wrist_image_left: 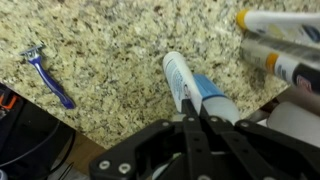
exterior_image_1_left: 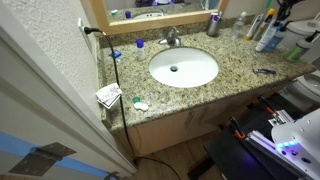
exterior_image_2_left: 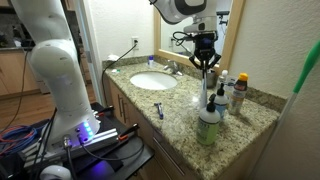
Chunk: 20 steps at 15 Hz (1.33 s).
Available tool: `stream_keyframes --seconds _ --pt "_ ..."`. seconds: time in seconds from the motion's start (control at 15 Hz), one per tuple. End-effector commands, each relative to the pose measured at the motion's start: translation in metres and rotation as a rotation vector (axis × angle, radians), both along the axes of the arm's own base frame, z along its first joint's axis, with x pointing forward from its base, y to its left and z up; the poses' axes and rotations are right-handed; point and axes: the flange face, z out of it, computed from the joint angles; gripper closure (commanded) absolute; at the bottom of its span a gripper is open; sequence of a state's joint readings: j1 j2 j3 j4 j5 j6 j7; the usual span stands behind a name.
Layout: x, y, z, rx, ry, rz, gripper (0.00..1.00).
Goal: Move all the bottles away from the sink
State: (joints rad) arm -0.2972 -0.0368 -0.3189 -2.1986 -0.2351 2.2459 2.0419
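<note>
Pointing straight down over the counter (exterior_image_2_left: 180, 100), the closed hand (exterior_image_2_left: 206, 66) hovers above a blue bottle (wrist_image_left: 210, 96).

Above bottles, level along counter (exterior_image_2_left: 176, 112), wrist downward

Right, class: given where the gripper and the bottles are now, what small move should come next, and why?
Probably move the held tube a little further from the sink, to set it down by the bottles. Its jaws are shut, probably on something thin, above the bottles. These already stand grouped at the counter's end, well away from the sink. A small bottle appears beside the basin.
</note>
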Motion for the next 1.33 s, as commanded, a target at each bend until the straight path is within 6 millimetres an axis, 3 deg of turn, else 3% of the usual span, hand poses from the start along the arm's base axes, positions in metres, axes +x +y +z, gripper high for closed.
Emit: stream_keyframes --seconds 0.0,0.13,0.2,0.6,1.27 --pt "-0.022 -0.023 -0.001 0.057 -0.038 -0.066 0.99" --pt "-0.014 -0.008 -0.015 0.131 -0.069 -0.061 0.99" --pt "-0.033 -0.033 -0.013 0.168 -0.095 -0.063 0.99" --pt "-0.056 -0.065 -0.014 0.229 -0.116 -0.069 0.99" --pt "-0.068 -0.072 -0.005 0.109 0.001 0.074 0.99"
